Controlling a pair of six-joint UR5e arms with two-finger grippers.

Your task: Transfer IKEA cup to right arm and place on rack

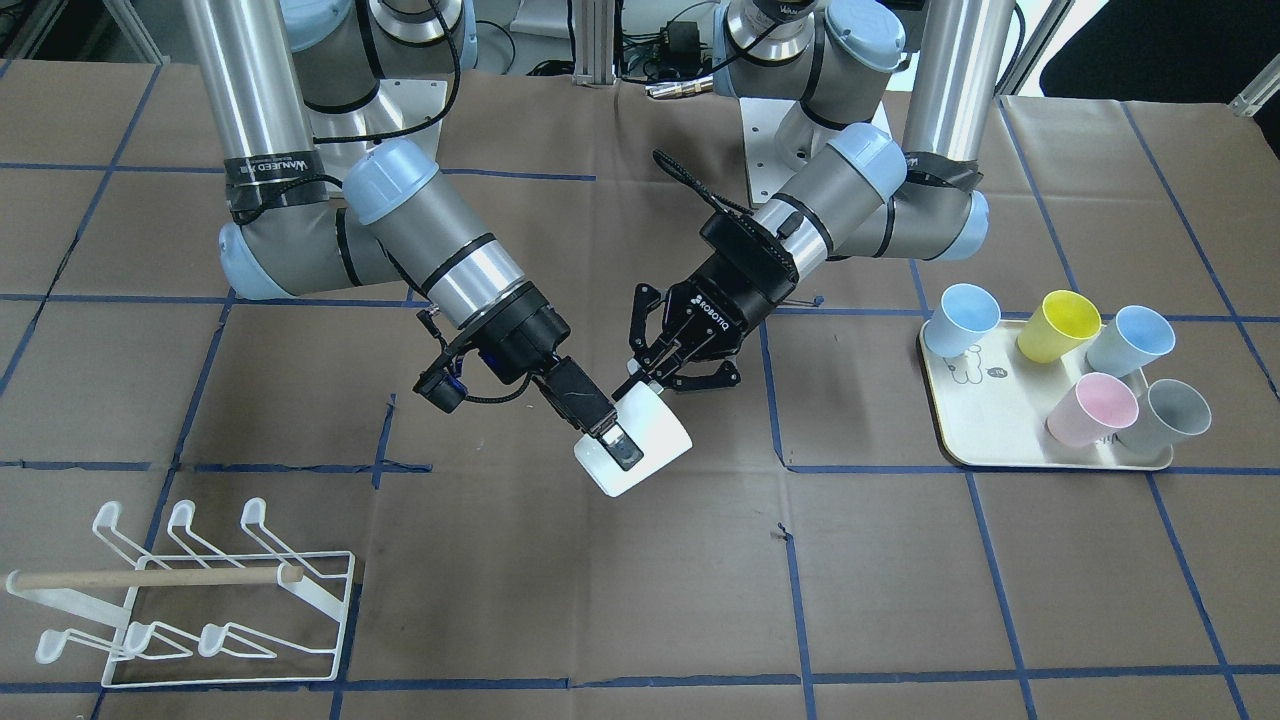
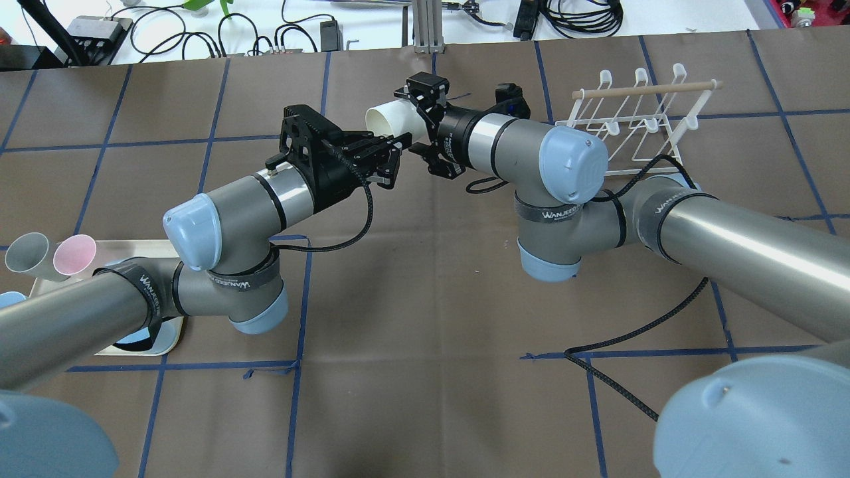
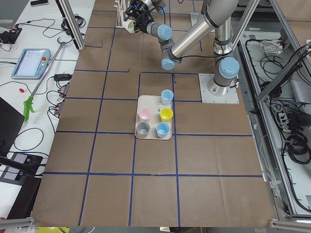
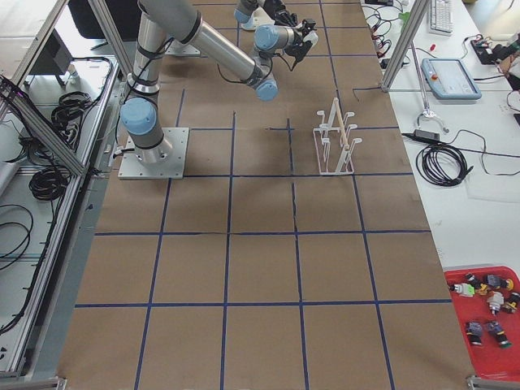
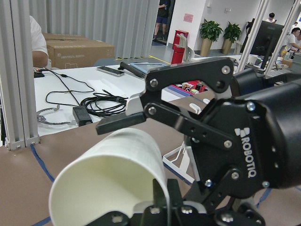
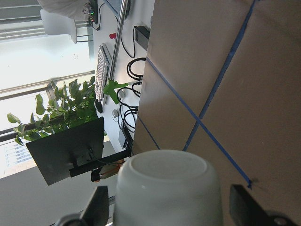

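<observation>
White IKEA cup (image 1: 655,440) hangs in mid-air between the arms; the left gripper pinches its rim; the right gripper has its jaws spread around the base; handover seems nearly complete; next, the left must back off before the carry to the rack (image 1: 150,577).

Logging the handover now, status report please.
Right hand open beside white cup base. Left hand shut on its rim, mid-air. Rack empty, way clear.

Cream tray (image 1: 962,437) holding five cups: two blue, yellow (image 1: 1057,325), pink (image 1: 1090,409), grey (image 1: 1165,416).
</observation>
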